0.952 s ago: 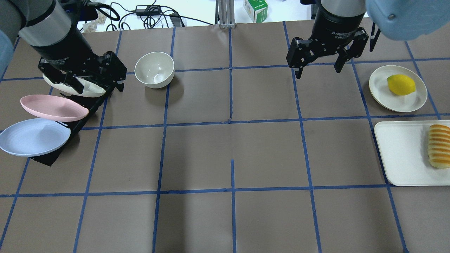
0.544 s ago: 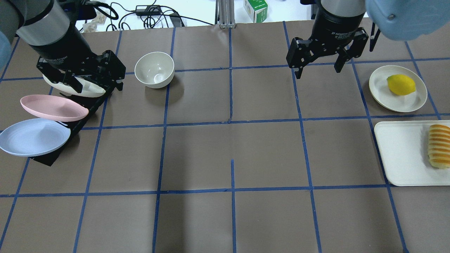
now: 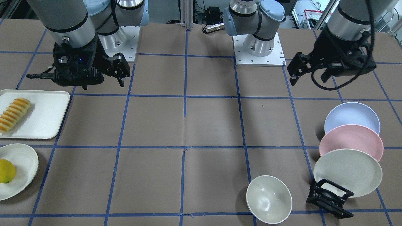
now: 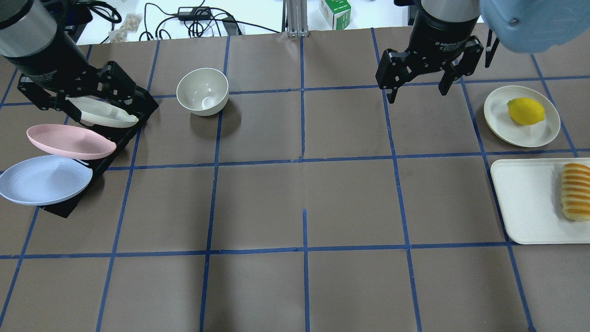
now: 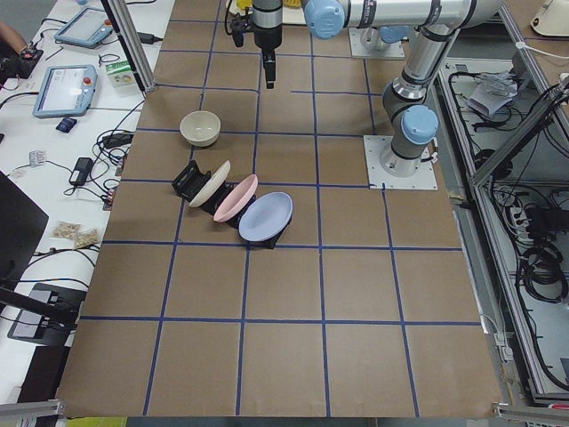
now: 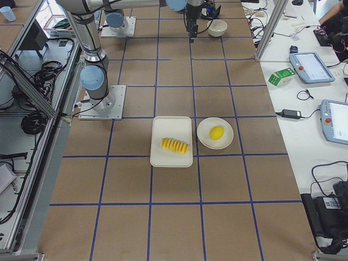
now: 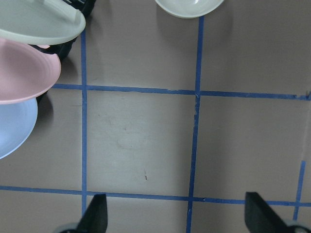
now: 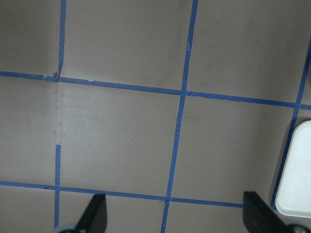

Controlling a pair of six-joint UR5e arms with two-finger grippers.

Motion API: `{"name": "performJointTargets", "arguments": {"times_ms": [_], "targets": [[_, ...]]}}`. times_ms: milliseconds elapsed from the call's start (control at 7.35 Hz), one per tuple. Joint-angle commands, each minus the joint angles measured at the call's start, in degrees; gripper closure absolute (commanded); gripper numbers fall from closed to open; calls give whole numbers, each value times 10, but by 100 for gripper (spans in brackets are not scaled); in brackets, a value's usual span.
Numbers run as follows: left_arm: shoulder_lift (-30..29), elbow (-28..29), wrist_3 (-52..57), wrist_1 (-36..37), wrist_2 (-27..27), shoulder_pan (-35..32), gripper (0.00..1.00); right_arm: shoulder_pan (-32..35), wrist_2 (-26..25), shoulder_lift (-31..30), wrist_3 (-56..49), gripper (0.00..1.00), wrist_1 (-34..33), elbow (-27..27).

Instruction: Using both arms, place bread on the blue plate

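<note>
The bread (image 4: 575,191) lies on a white tray (image 4: 525,198) at the table's right edge; it also shows in the front view (image 3: 14,113). The blue plate (image 4: 44,180) leans in a black rack (image 4: 119,137), nearest me, beside a pink plate and a cream plate. It also shows in the front view (image 3: 351,116) and at the left edge of the left wrist view (image 7: 12,126). My left gripper (image 4: 106,110) hangs open and empty over bare table, right of the rack. My right gripper (image 4: 418,93) hangs open and empty over bare table, far left of the bread.
A cream bowl (image 4: 203,91) stands right of the rack. A yellow lemon (image 4: 525,111) sits on a small cream plate (image 4: 498,124) behind the tray. Blue tape lines grid the brown table. Cables and a green box lie beyond the far edge.
My left gripper has moved left and a little away from me, still open. The right gripper has hardly moved. Plates, bowl and bread have stayed put.
</note>
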Motion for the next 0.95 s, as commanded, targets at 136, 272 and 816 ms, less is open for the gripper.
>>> {"name": "performJointTargets", "arguments": {"times_ms": [136,272,816], "targets": [[-11,1,74,24,-1,147,0,0,0,0,0,0,0,0],[-22,-5,161,46,0,201,0,0,0,0,0,0,1,0],[-83,-13,250,93,-3,343,0,0,0,0,0,0,1,0]]}}
